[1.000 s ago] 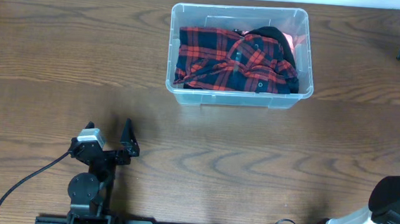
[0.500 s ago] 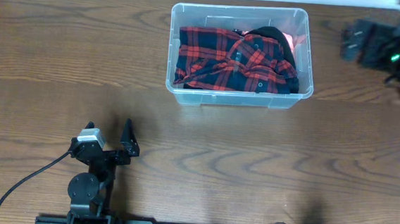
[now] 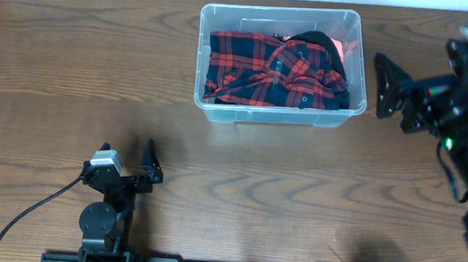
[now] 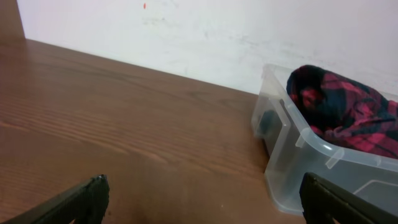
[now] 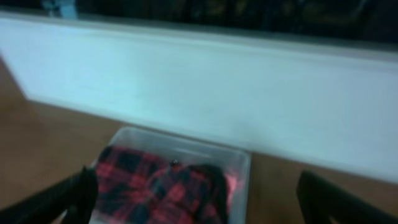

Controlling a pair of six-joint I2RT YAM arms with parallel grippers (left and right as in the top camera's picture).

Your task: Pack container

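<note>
The clear plastic container point(image 3: 219, 113) stands at the back middle of the table with a red and dark plaid shirt point(image 3: 275, 72) bunched inside it. My left gripper point(image 3: 128, 166) is open and empty at the front left, raised over the wood. In the left wrist view point(image 4: 199, 199) the container point(image 4: 292, 162) and the shirt point(image 4: 348, 109) lie ahead to the right. My right gripper point(image 3: 389, 94) is open and empty, raised just right of the container. The blurred right wrist view point(image 5: 199, 193) shows the container point(image 5: 239, 165) and the shirt point(image 5: 155, 190) below.
A white wall point(image 4: 217, 31) runs along the table's far edge. A black cable point(image 3: 30, 212) trails from the left arm's wrist camera at the front left. The wooden tabletop point(image 3: 279, 192) spreads between the arms and the container.
My right arm has swung from the far right edge to just right of the container. The left arm, the container and the shirt have not moved.
</note>
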